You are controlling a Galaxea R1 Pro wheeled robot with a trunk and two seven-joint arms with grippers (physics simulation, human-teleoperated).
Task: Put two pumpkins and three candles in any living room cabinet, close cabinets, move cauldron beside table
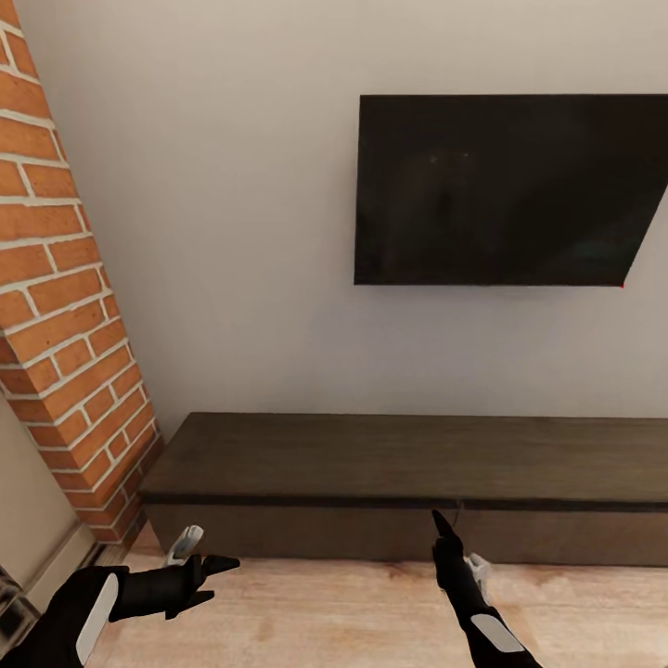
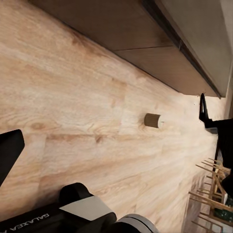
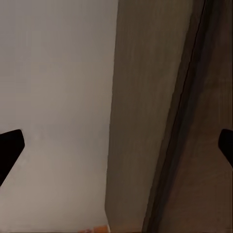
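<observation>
A: Straight ahead in the head view?
B: Long dark-brown cabinet (image 1: 408, 464) against the pale wall (image 1: 232, 232), drawer fronts flush and shut. Black TV (image 1: 501, 190) mounted above. Brick column (image 1: 65, 297) off to the left.

A: Any candle?
B: One candle (image 2: 153, 120), seen from the left wrist, standing upright on the wooden floor (image 2: 73, 121), near the cabinet's base but apart from it. Not touched by either arm.

A: Left pincer (image 1: 209, 580)?
B: Low over the floor in front of the cabinet's left end, fingers spread, holding nothing.

A: Right pincer (image 1: 443, 527)?
B: Raised toward the cabinet front, near the middle. From the right wrist, dark fingertips (image 3: 9, 150) at opposite edges, wide apart, nothing between. Cabinet top edge and wall ahead of it.

A: Anything else?
B: Pale wooden rack (image 2: 211, 194) standing on the floor, seen at the edge of the left wrist view.
</observation>
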